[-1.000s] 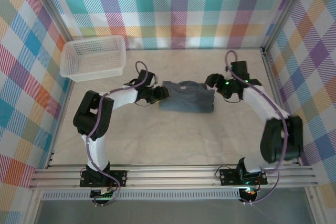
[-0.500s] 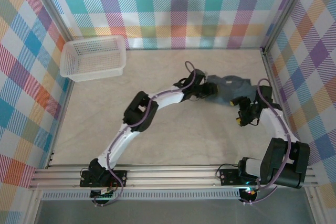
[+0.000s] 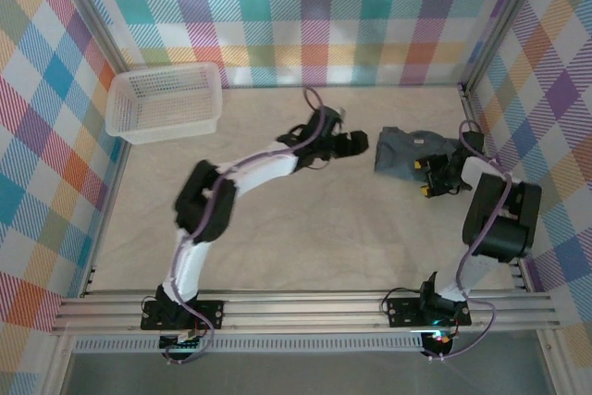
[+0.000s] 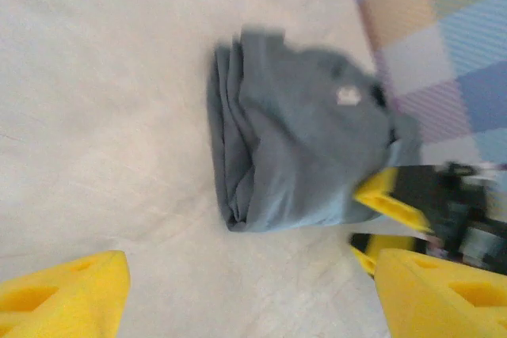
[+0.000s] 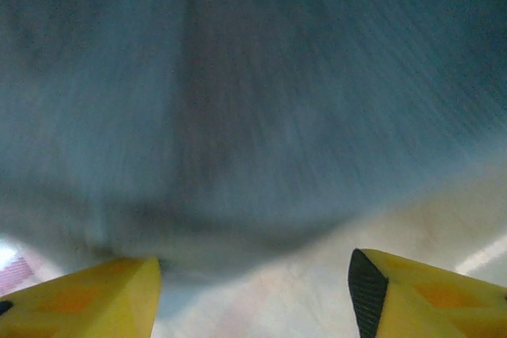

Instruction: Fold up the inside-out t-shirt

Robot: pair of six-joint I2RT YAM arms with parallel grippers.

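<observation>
One dark slate blue-grey soft cloth t-shirt (image 3: 407,150) lies as a compact wad on the pale beige table (image 3: 305,228), far right. It is near the plaid side wall (image 3: 546,99) and well apart from the white plastic lattice basket (image 3: 166,104) at back left. In the left wrist view it reads as a rough rectangle w/ stacked layers along one edge and a small pale tag (image 4: 346,95) on top. That view is blurred, so edges can't be judged finely.

Left gripper (image 3: 356,142) hangs just left of the t-shirt, not touching. Its yellow fingers (image 4: 67,298) are spread wide w/ nothing btwn them: released, empty. Right gripper (image 3: 433,176) sits at the t-shirt's near-right corner. In its own wrist view the jaws stand apart w/ bare table in the gap and cloth just beyond the tips, so unclenched, no cloth pinched as far as can be seen.

Judgement: folding looks mostly done, and the step in hand seems to be parking the bundle, approx. last stage. Bundle is lopsided tho. Next move prob. calls for the left arm to back off while the right closes on the t-shirt. If a tidier fold is wanted, it calls for a light press & squaring of loose edges, right side first.
</observation>
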